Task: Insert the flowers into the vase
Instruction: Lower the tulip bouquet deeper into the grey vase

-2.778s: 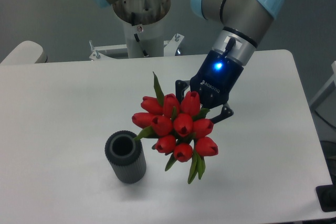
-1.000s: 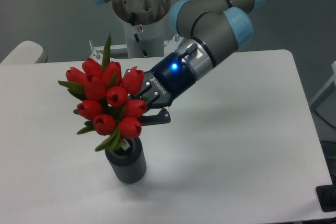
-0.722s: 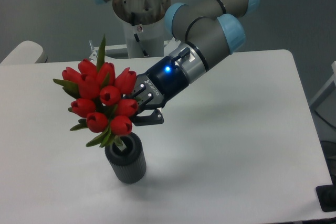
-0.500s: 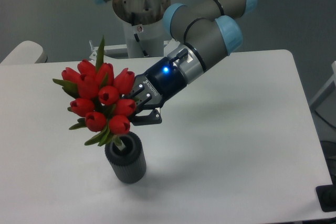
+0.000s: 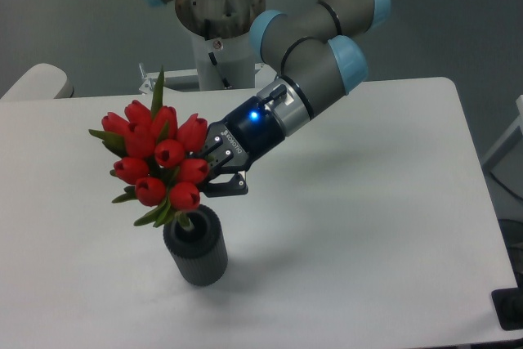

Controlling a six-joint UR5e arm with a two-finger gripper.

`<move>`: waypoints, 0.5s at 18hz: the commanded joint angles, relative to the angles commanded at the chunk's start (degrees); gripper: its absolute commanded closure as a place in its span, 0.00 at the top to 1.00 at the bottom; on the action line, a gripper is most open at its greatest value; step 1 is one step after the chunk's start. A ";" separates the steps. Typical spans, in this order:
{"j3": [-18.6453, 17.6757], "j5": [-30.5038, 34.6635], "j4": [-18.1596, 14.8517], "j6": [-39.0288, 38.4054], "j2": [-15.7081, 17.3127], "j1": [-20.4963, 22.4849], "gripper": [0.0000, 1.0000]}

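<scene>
The flowers (image 5: pixel 158 157), a tight bunch of red tulip heads with green leaves, hang tilted just above the vase (image 5: pixel 196 251). My gripper (image 5: pixel 214 173) is shut on the stems right behind the heads, reaching in from the upper right. A green stem end points down into the vase's round mouth. The vase is dark grey with ribbed sides and stands upright on the white table (image 5: pixel 368 226). The heads hide the stems inside my fingers.
The arm's base column (image 5: pixel 216 22) stands at the back edge of the table. A pale rounded object (image 5: pixel 37 83) lies at the far left. A dark block (image 5: pixel 508 310) sits at the table's front right corner.
The bouquet was carried from the table's middle leftward to above the vase. In the last second it sank slightly and shifted a little right, its stem end reaching the vase mouth.
</scene>
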 joint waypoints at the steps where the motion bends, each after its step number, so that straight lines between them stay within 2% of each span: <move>1: 0.00 0.00 0.00 0.18 -0.26 0.00 0.18; 9: 0.00 0.00 0.00 1.32 -2.81 -0.09 0.19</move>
